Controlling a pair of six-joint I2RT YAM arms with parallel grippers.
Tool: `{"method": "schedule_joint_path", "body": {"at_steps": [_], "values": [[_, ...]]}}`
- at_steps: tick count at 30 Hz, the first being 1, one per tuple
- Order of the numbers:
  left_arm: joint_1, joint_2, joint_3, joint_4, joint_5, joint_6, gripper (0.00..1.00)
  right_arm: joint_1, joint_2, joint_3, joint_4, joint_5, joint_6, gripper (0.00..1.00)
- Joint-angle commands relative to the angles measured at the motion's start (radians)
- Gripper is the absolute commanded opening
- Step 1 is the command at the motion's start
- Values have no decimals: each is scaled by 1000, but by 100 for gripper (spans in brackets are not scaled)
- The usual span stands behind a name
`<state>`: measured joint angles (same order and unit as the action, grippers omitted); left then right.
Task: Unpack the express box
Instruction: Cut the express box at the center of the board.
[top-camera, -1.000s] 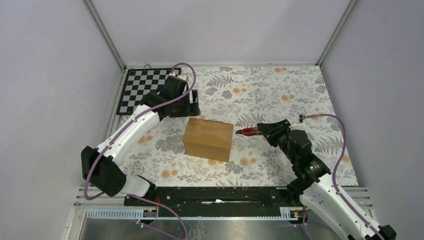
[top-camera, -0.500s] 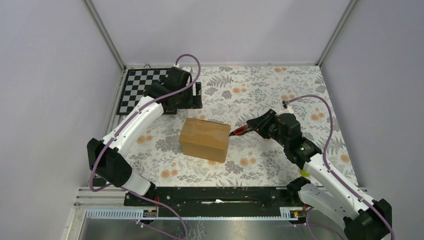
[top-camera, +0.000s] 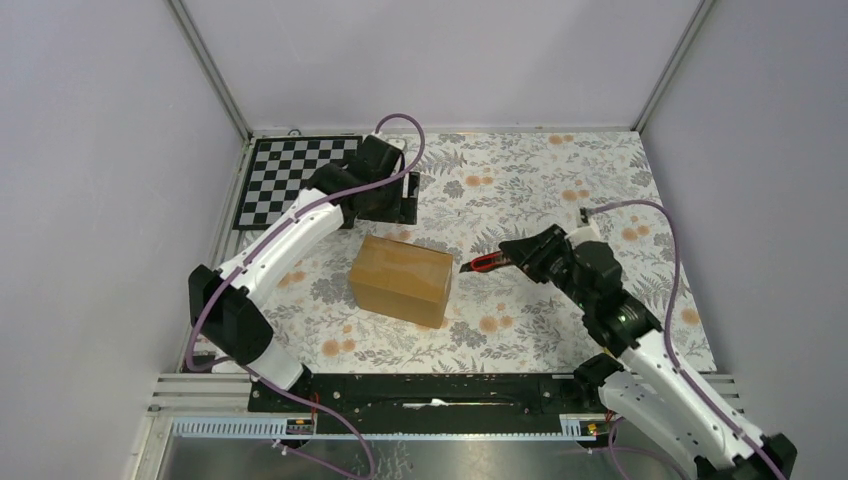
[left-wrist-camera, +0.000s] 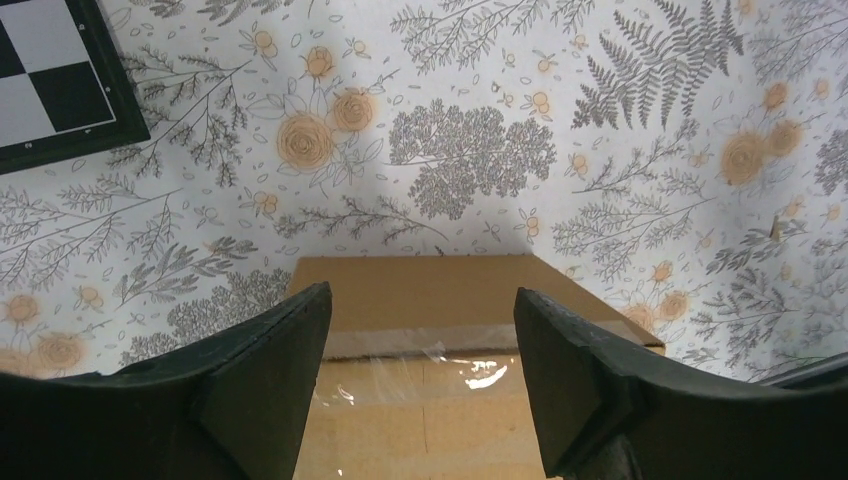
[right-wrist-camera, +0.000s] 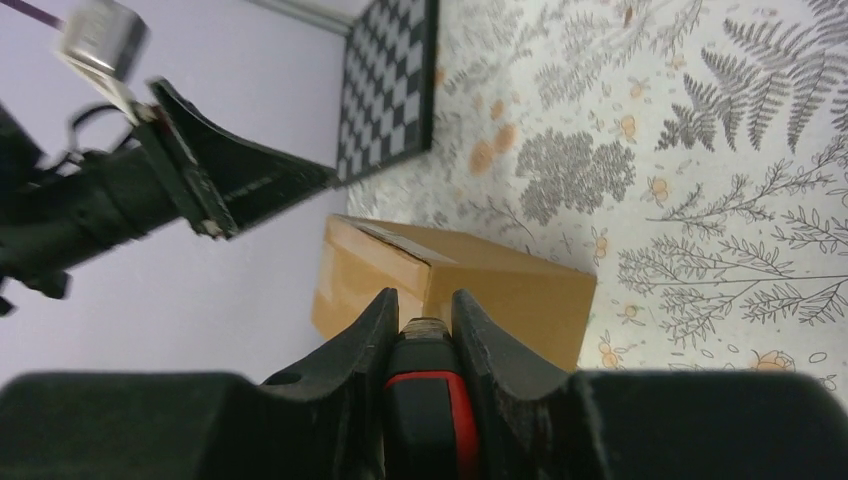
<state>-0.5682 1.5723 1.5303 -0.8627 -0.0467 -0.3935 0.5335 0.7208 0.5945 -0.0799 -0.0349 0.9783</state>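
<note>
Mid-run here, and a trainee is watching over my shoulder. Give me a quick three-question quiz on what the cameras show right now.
1. True or false: the right end effector is shut on the red-handled cutter.
2. How does the left end effector stand?
A. open, over the far side of the express box
B. shut on one of the box's flaps
C. out of view of every camera
3. Fill in: the express box's flaps, with tape across the top seam, are ____.

Key: 1 true; 2 A; 3 closed.
</note>
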Motion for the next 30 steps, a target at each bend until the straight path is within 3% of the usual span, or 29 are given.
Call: {"method": "schedule_joint_path", "body": {"at_steps": [1,6,18,30], "values": [[-11,-89,11,-23,-134,-37,75,-10,-129,-80,20,101,111,0],[47,-176,-76,3,-144,-80,77,-10,-188,-196,159,128,197,0],[216,-216,-244,113,131,-59,84,-10,-212,-297,344,147,284,0],[249,-249,-356,210,261,-112,85,-10,-174,-324,413,78,322,0]]}}
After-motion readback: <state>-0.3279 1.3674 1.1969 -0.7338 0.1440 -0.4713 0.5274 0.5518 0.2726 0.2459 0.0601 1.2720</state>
